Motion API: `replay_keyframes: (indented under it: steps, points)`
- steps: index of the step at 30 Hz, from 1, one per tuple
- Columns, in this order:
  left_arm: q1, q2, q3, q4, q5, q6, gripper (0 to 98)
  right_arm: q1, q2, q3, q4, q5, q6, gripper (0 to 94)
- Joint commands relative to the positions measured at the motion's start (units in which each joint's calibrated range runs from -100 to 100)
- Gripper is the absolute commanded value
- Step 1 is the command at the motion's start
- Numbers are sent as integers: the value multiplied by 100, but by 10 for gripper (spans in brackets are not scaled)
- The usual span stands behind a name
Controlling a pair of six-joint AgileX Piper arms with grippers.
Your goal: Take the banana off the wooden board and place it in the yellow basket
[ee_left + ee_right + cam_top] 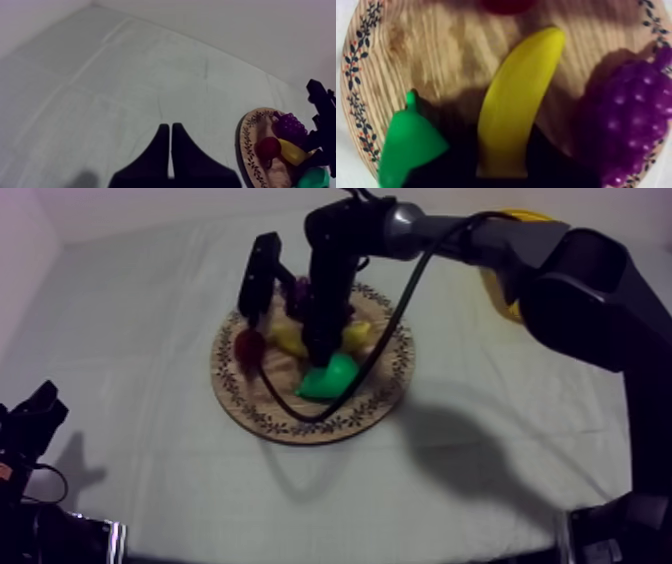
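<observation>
The yellow banana lies on the round wooden board, between the green pear and the purple grapes. My right gripper comes down from the upper right onto the board, with a black finger at each side of the banana's middle. The yellow basket stands at the back right, mostly hidden behind the right arm. My left gripper rests low at the left, shut on nothing.
A small red fruit sits at the board's left side and the grapes at its back. The left wrist view looks over bare cloth towards the board.
</observation>
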Motion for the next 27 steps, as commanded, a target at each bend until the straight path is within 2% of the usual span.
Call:
replay_keyframes:
  steps: [1,10,15,19,27]
  points:
    - [-1,-5,-1,-3,-2,2,1,15,-109,2,-21,5,-11,110]
    - [-1,-5,-1,-3,-2,1,1,89,-1202,427,24,1,-38,76]
    - [-1,-5,-1,-3,-2,2,1,305,-2194,821,103,-109,-75,76]
    - [-1,-5,-1,-3,-2,2,1,678,-2890,959,193,-335,-222,76]
    - [-1,-5,-1,-3,-2,2,1,1726,-3708,1109,512,-1040,-650,77]
